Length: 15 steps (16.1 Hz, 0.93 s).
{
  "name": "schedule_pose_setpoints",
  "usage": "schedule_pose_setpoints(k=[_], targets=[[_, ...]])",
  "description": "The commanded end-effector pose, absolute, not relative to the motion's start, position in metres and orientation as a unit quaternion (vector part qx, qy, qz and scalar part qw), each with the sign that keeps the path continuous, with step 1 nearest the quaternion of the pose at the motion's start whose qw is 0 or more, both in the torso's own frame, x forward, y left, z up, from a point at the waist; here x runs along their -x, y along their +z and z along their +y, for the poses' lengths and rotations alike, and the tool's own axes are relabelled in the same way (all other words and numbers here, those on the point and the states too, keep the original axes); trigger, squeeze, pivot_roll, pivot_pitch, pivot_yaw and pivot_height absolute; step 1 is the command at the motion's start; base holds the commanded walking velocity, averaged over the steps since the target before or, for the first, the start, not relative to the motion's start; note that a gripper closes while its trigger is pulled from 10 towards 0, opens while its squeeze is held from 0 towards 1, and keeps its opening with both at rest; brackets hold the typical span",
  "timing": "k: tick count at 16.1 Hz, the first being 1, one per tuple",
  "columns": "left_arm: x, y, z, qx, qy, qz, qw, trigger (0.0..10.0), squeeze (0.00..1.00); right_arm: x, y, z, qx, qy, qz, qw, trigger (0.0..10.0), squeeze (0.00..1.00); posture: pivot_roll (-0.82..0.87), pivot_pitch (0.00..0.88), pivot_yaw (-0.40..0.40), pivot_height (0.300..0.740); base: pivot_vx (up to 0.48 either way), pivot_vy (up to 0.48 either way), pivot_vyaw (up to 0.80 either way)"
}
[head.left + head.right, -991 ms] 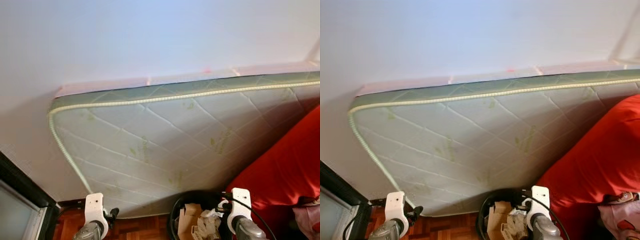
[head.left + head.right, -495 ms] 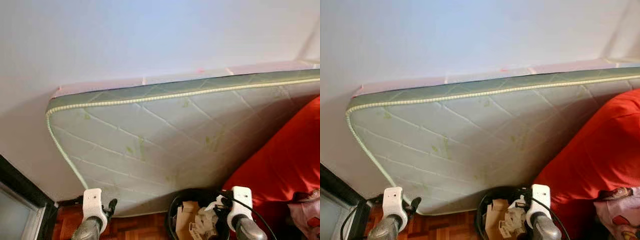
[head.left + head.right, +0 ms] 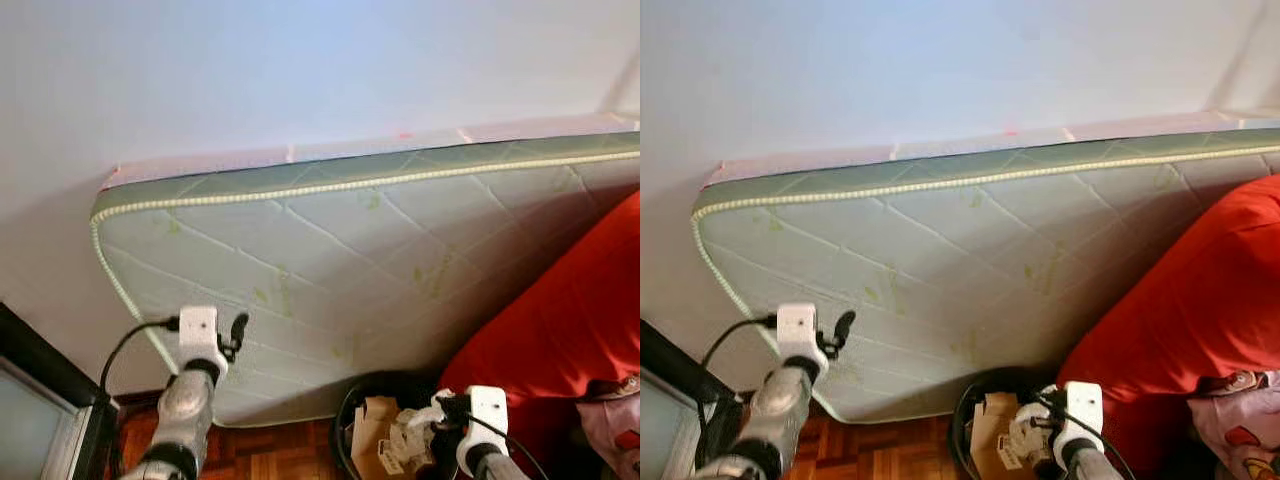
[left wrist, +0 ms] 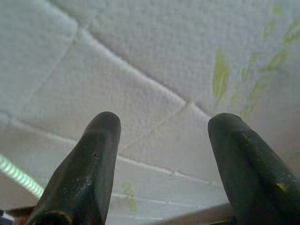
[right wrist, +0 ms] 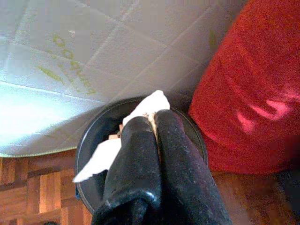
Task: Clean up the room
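1. The tissue (image 5: pixel 149 104) looks light, soft and crushable; a pinch anywhere on its bunched middle should do.
2. The right gripper (image 5: pixel 154 123) has its fingers pressed together on the tissue, directly above the bin (image 5: pixel 86 140).
3. The left gripper (image 4: pixel 164 140) is spread wide, empty, facing the mattress (image 3: pixel 400 260).

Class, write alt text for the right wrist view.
The right end effector, shut on a crumpled white paper scrap, hangs over a round black bin standing on wooden parquet, with a quilted white mattress and red fabric behind.
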<state>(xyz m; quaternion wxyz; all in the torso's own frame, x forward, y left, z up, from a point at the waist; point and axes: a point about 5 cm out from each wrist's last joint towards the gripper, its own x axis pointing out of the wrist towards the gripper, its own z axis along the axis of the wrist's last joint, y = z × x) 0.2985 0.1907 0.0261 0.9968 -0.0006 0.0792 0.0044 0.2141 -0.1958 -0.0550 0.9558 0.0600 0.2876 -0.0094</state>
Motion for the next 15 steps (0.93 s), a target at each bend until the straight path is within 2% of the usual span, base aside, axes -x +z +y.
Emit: schedule_pose_setpoints(k=[1,3,4,5,9,11,15], targets=[[-0.291,0.022,0.185,0.003,-0.006,0.066,0.998,10.0,0.00,-0.206,-0.058,-0.195,-0.081,-0.024,0.276,0.958,10.0,0.00,0.10,0.059,0.009,0.740,0.000,0.000,0.00],[-0.285,0.020,0.184,0.002,-0.011,0.059,0.998,10.0,0.00,-0.206,-0.056,-0.195,-0.076,-0.019,0.264,0.961,10.0,0.00,0.09,0.070,0.012,0.740,0.000,0.000,0.00],[-0.279,0.021,0.185,0.000,-0.023,0.046,0.999,10.0,0.00,-0.270,-0.001,-0.185,-0.037,0.031,0.121,0.992,10.0,0.00,0.09,0.102,0.010,0.740,0.000,0.000,0.00],[-0.275,0.022,0.185,-0.005,-0.028,0.035,0.999,10.0,0.00,-0.274,0.009,-0.186,-0.038,0.035,0.089,0.995,10.0,0.00,0.09,0.116,0.003,0.740,0.000,0.000,0.00],[-0.263,0.022,0.186,0.003,-0.019,0.017,1.000,10.0,0.00,-0.270,0.013,-0.189,-0.054,0.017,0.067,0.996,10.0,0.00,0.08,0.118,-0.010,0.740,0.000,0.000,0.00],[-0.253,0.027,0.183,-0.008,-0.031,-0.005,0.999,10.0,0.00,-0.262,0.012,-0.195,-0.072,-0.019,0.060,0.995,10.0,0.00,0.10,0.116,-0.015,0.740,0.000,0.000,0.00],[-0.246,0.038,0.192,-0.008,-0.018,-0.020,1.000,10.0,0.00,-0.238,0.012,-0.200,-0.060,-0.031,0.062,0.996,10.0,0.00,0.10,0.132,-0.013,0.740,0.000,0.000,0.00]])
